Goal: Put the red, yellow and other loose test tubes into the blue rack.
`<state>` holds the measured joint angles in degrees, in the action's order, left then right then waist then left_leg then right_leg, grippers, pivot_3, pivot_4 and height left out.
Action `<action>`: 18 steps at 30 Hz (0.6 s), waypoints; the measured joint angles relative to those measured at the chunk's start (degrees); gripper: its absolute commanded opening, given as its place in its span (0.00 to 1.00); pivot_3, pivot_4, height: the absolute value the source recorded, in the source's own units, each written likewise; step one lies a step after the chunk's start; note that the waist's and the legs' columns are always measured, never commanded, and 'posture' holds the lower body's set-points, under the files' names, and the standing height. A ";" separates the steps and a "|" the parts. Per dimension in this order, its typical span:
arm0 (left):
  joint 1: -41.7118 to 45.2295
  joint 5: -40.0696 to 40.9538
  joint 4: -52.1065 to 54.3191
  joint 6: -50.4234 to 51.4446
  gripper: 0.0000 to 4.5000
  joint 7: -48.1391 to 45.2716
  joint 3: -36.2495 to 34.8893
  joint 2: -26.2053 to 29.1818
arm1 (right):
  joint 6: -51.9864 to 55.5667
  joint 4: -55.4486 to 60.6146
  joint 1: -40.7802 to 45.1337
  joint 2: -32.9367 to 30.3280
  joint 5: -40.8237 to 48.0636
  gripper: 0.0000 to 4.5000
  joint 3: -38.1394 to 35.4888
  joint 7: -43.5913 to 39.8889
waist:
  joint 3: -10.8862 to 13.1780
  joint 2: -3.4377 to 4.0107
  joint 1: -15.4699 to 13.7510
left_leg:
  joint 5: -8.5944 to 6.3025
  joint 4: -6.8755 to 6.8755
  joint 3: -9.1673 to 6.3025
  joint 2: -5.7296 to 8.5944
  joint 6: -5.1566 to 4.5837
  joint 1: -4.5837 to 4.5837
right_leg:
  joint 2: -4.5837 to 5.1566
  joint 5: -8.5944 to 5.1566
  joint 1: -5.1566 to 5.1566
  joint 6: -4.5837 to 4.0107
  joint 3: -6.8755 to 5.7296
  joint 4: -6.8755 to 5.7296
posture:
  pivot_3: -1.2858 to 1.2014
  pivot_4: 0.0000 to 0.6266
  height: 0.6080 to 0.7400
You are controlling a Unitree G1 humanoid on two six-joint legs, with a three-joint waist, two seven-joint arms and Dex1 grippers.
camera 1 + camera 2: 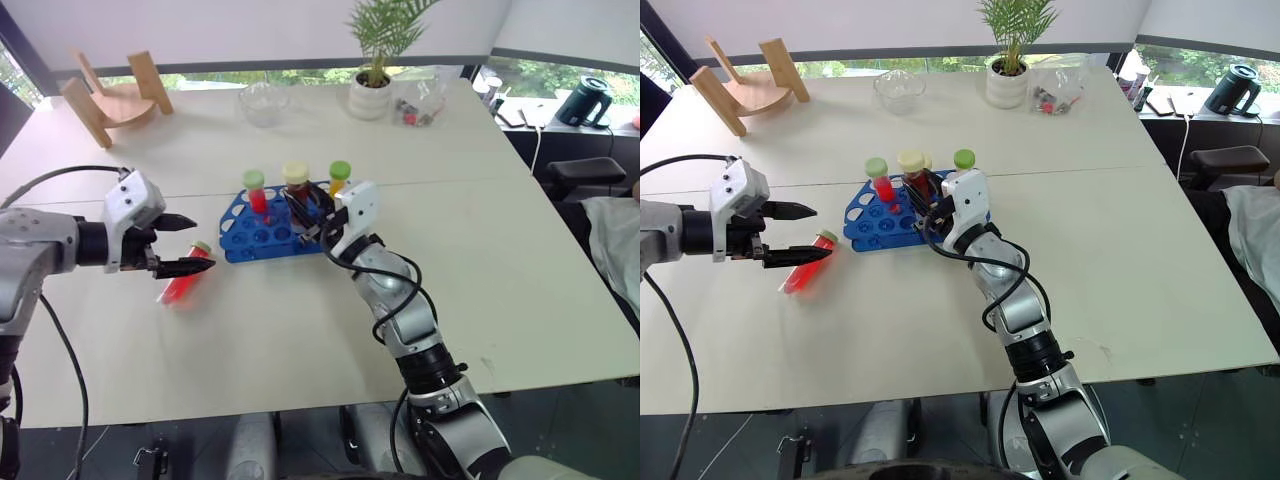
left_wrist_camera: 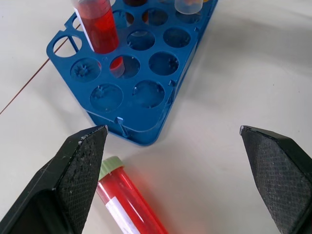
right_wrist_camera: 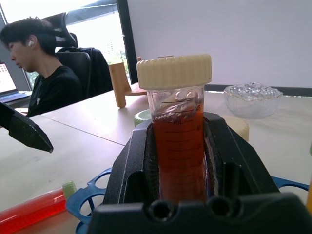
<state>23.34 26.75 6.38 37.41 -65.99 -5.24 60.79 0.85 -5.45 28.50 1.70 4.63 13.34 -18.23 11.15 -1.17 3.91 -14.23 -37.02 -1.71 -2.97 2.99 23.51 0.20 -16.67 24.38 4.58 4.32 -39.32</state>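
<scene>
2 head eyes overlook the table [image 1: 300,340]; wrist cameras sit close.

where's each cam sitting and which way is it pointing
Left eye view: on the head, looking down over the table; both arms show.
Right eye view: beside it, same scene.
Left wrist view: looks along the open left gripper at the blue rack and a lying red tube.
Right wrist view: looks along the right gripper, shut on the brown tube; a seated person behind.
Both wrist views share the rack and the lying red tube.
</scene>
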 measured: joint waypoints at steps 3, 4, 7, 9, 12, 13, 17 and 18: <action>0.00 0.03 0.79 0.52 1.00 0.17 0.00 -0.06 | -1.41 -1.98 -0.28 -0.05 -0.08 0.19 -0.15 -0.17 | 0.00 0.00 0.02 | 0.00 0.00 0.00 0.00 0.00 -0.01 | 0.00 0.00 0.00 0.00 0.00 0.00 | 0.52 0.24 1.00; 0.00 0.02 0.79 0.62 1.00 0.21 0.00 -0.09 | -1.79 -2.12 -0.31 -0.05 -0.07 0.19 -0.17 -0.23 | 0.00 0.00 0.02 | 0.00 0.00 0.00 0.00 0.00 -0.01 | 0.00 0.00 0.00 0.00 0.00 0.00 | 0.52 0.24 1.00; 0.00 0.01 0.79 0.79 1.00 0.41 0.00 -0.40 | -2.96 -2.65 -0.57 -0.04 -0.43 0.19 -0.10 -0.34 | 0.00 0.00 0.02 | 0.00 0.00 0.00 0.00 0.00 -0.01 | 0.00 0.00 0.00 0.00 0.00 0.00 | 0.52 0.24 1.00; 0.00 0.01 0.84 0.89 1.00 0.75 0.00 -0.75 | -3.99 -2.95 -0.78 -0.04 -1.13 0.19 0.01 -0.27 | 0.00 0.00 0.02 | 0.00 -0.01 0.00 0.00 0.00 -0.01 | 0.00 0.00 -0.01 0.00 0.01 -0.01 | 0.52 0.24 1.00; 0.00 0.01 1.05 1.03 1.00 1.12 0.04 -1.10 | -5.17 -4.83 -0.82 -0.06 -2.34 0.19 0.51 -0.09 | 0.00 0.00 0.02 | 0.00 -0.02 0.00 0.00 0.00 -0.02 | 0.00 0.00 -0.01 0.00 0.01 -0.02 | 0.52 0.24 1.00; 0.00 0.01 1.10 1.05 1.00 1.22 0.06 -1.21 | -5.30 -5.76 -0.89 -0.06 -2.71 0.19 0.58 0.02 | 0.00 0.00 0.02 | 0.00 -0.02 0.00 0.00 0.00 -0.02 | 0.00 0.00 -0.01 0.00 0.00 -0.02 | 0.52 0.24 1.00; 0.00 -0.01 1.12 1.06 1.00 1.39 0.07 -1.30 | -6.33 -7.40 -1.09 -0.07 -3.80 0.19 0.67 0.13 | 0.00 0.00 0.02 | 0.00 -0.01 0.00 0.00 0.00 -0.02 | 0.00 0.00 -0.01 0.00 0.00 -0.02 | 0.52 0.24 1.00; 0.00 -0.01 1.12 1.06 1.00 1.41 0.07 -1.37 | -6.55 -7.41 -1.09 -0.07 -3.88 0.19 0.67 0.11 | 0.00 0.00 0.02 | 0.00 -0.01 0.00 0.00 0.00 -0.02 | 0.00 0.00 -0.01 0.00 0.00 -0.02 | 0.52 0.24 1.00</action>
<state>23.35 26.74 7.51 38.47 -64.58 -5.17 59.42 -5.70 -12.86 27.41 1.63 0.75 14.02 -18.13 11.15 -1.17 3.93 -14.23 -37.02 -1.71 -2.97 2.99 23.50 0.20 -16.67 24.37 4.58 4.32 -39.34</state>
